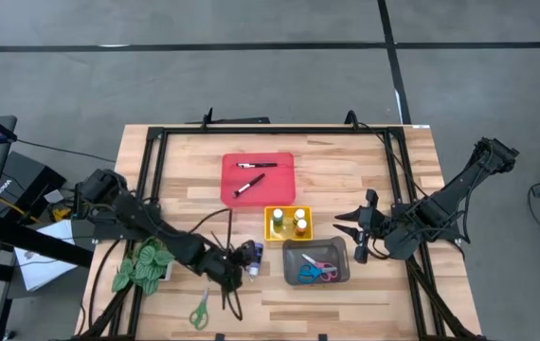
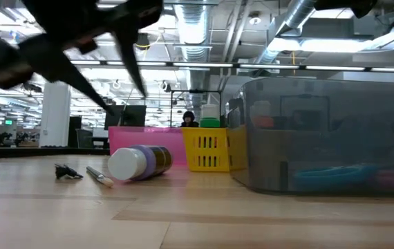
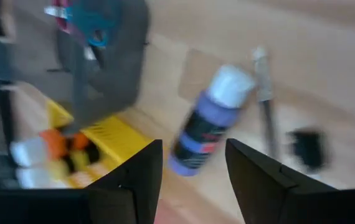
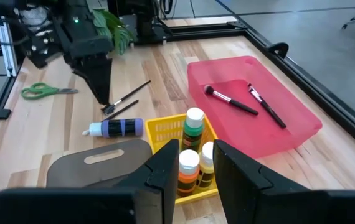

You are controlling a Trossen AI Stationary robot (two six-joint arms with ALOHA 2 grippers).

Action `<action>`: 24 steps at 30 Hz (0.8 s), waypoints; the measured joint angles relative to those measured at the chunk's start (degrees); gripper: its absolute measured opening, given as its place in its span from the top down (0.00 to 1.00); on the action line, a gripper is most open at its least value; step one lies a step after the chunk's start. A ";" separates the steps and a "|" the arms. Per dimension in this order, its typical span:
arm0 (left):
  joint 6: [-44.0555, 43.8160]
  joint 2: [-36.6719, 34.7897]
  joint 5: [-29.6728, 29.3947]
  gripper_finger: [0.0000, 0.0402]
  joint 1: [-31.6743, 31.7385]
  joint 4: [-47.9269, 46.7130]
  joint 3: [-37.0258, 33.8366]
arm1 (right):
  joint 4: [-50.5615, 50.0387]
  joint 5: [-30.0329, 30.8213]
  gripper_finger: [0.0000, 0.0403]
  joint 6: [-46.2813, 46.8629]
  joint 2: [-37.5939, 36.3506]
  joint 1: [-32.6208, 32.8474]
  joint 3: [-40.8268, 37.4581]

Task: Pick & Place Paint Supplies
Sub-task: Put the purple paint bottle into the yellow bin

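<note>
A purple paint bottle with a white cap lies on its side on the wooden table, left of the grey tray. It also shows in the low view and in both wrist views. Beside it lie thin dark paintbrushes. My left gripper hovers open above them, slanting down, clear of the table, with the bottle showing beyond the gap between its fingers. My right gripper waits open, raised to the right of the yellow tray.
The red tray holds two brushes. The yellow tray holds several small bottles. Pink and blue scissors lie in the grey tray. Green scissors lie near the front edge, with a leafy plant to their left.
</note>
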 joint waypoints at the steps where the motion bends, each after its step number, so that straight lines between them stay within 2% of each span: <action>1: 2.60 0.47 -0.86 0.58 0.14 1.01 0.00 | 0.06 -0.02 0.77 0.00 0.00 0.00 0.00; 6: 16.40 3.41 -0.73 0.54 1.71 2.59 0.00 | 1.37 -1.54 0.77 -0.02 0.00 -0.01 0.00; 12: 26.55 5.41 -0.11 0.47 2.31 1.67 0.00 | 1.43 -1.74 0.77 -0.02 0.11 0.80 0.00; 24: 32.08 5.35 5.06 0.45 4.97 5.32 0.04 | 1.47 -1.56 0.77 -0.16 0.11 1.86 0.00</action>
